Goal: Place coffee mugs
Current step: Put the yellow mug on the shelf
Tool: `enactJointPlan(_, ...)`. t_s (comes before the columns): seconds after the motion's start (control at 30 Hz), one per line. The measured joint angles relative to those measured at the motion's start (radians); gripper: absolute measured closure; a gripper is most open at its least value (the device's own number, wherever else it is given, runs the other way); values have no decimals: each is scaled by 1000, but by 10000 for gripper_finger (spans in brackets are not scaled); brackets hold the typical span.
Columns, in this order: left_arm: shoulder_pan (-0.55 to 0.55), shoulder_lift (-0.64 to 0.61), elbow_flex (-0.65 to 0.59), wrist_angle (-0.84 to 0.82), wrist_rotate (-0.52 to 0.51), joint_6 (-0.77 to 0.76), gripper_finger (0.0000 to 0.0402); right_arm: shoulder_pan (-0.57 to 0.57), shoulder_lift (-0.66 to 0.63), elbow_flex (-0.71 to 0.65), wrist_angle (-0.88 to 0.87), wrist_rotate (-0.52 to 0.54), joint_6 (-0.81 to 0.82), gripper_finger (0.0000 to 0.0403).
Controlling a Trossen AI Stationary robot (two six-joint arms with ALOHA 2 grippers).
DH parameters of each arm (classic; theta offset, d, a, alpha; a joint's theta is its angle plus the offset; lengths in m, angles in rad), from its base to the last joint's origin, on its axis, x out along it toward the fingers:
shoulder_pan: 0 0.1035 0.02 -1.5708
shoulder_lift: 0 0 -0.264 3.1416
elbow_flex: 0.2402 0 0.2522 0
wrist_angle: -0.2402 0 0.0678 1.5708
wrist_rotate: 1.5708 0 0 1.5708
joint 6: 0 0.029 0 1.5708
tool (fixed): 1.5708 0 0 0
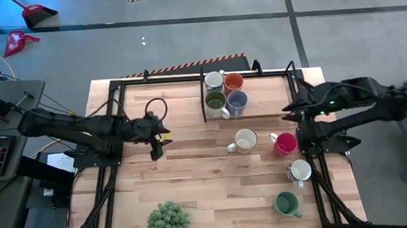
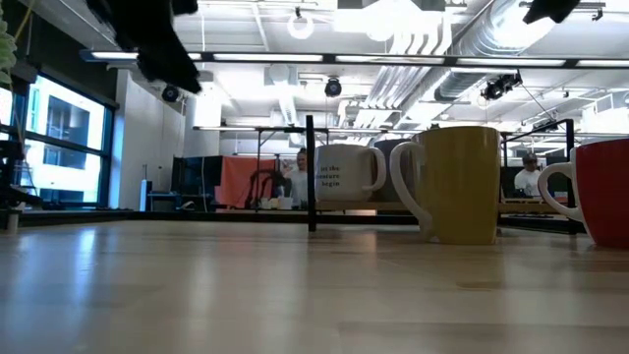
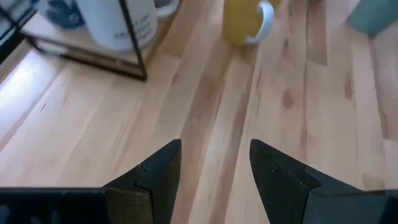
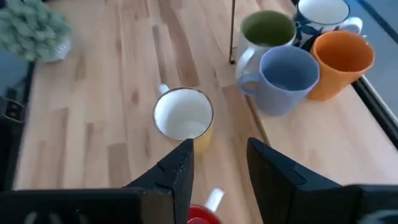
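the right gripper (image 4: 217, 165), fingers parted and empty, hovers above the round magenta ceramic mug (image 1: 285, 143) standing upright just beside the cream mug (image 1: 245, 140) mid-table, nearer than the open left gripper (image 1: 156, 137) waiting well off across the wooden table (image 1: 194, 179).

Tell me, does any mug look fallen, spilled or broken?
Nothing stands out. Four mugs stand upright in the rack; the cream mug, magenta mug, white mug and green mug stand upright on the table.
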Motion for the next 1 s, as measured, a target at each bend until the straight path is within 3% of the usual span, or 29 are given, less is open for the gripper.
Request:
enactJointPlan(0.13,20,25,-95,209,-20,72,222,0,93,0,109,33,-116,276)
enactJointPlan(0.27,52,37,-103,253,-39,144,222,-9,179,0,251,22,-237,276)
enactJointPlan(0.4,84,27,-103,246,-54,211,222,-53,237,-22,315,15,-239,276)
enactJointPlan(0.73,125,13,-103,244,-54,266,222,-188,87,-411,772,-122,-249,276)
enactJointPlan(1.0,142,13,-103,298,-54,265,222,-232,97,-556,843,-162,-218,276)
